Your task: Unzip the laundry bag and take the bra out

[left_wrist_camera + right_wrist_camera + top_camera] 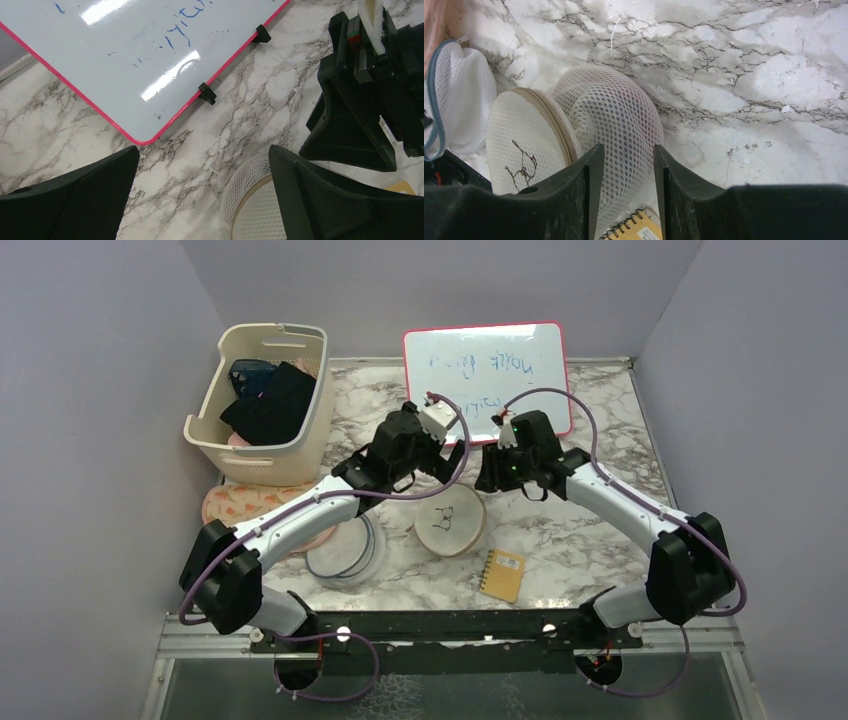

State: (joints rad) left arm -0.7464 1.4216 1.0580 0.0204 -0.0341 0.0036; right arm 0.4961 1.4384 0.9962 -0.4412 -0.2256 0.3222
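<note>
One laundry bag (614, 115), below R claw (626, 150), by L claw (204, 150)

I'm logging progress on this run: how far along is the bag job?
Nothing looks done yet: the laundry bag seems zipped shut along its tan rim, and no bra lies outside it. In hand: the right gripper is open, poised over the bag's mesh side; the left gripper is wide open near its edge, holding nothing. Left: unzip the bag, then pull out the bra.
</note>
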